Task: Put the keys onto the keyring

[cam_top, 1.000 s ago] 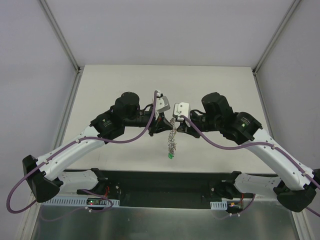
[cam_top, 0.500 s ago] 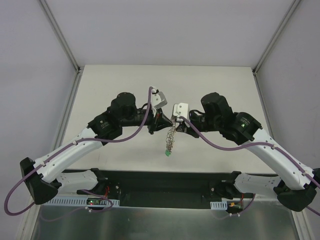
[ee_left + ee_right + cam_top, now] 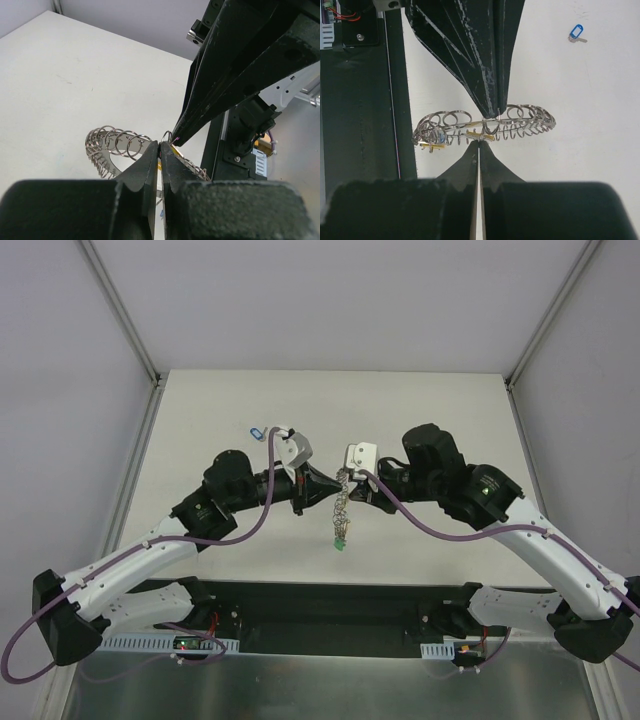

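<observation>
Keyring (image 3: 343,505): one, suspended between left gripper (image 3: 324,491) and right gripper (image 3: 353,496); one green-tagged key (image 3: 341,544) hangs below, one blue-tagged key (image 3: 256,432) lies on the counter (image 3: 420,400). Left wrist: jaws clenched on a wire loop (image 3: 134,145). Right wrist: jaws clenched on ring edge; two yellow-tagged keys (image 3: 432,146) attached.

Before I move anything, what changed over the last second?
The left arm swung back toward its own left, while the left gripper kept its shut jaws at the keyring. That uncovered a blue-tagged key lying on the table behind it. The right gripper stayed put, holding the keyring, which still hangs with a green tag lowest.
</observation>
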Available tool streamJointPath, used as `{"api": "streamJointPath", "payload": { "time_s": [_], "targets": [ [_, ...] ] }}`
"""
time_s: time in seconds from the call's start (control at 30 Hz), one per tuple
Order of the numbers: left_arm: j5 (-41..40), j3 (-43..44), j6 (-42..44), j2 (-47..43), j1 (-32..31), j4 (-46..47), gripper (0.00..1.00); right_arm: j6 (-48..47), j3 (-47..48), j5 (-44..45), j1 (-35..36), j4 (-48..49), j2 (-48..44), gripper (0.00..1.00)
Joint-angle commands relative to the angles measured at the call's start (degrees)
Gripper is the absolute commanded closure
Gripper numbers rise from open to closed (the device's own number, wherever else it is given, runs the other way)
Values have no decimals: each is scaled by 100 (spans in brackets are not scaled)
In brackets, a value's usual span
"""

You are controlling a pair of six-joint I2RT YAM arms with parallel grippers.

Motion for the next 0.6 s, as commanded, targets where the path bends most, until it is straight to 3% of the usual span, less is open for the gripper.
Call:
{"api": "streamJointPath", "payload": {
  "time_s": [0.0,0.07,0.3,0.4,0.57],
  "targets": [
    [-328,-327,-187,-342,-29,1035,92,88,243,-123,65,213,-93,99],
    [-372,-425,-179,-412,-20,1036,77,97,269,-123,64,196,-58,99],
    [-425,-610,14,-720,15,694,69,26,463,-176,65,-120,39,99],
    [-4,-487,260,-668,85,334,64,-26,533,-211,82,-269,83,99],
    [1515,-329,673,-483,384,43,53,-132,656,-255,135,-428,136,99]
  ]
}}
